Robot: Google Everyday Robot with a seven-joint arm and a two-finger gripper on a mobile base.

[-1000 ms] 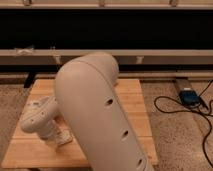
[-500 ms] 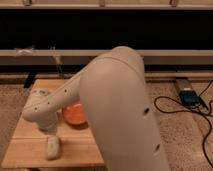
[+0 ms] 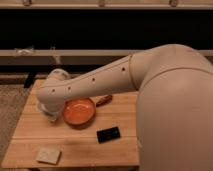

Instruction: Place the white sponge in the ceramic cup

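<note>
The big cream-coloured robot arm [image 3: 100, 82] reached in from the right and stretched all the way across the light wooden tabletop [image 3: 80, 147] to its left side. The gripper [image 3: 50, 111] was raised at the arm's far end, over the left part of the tabletop and just beside the left rim of the round orange dish [image 3: 78, 111]. It was largely tucked under the forearm, and whether it was open or closed could not be told.

The small flat off-white sponge [image 3: 48, 155] lay on its own at the front-left corner of the tabletop, well apart from the gripper, with nothing touching it. The flat black rectangle [image 3: 108, 134] lay right of centre, near the front of the orange dish but not touching it. A short reddish-brown piece [image 3: 104, 100] poked out from under the arm just beside the dish's right rim; what it was could not be made out.
</note>
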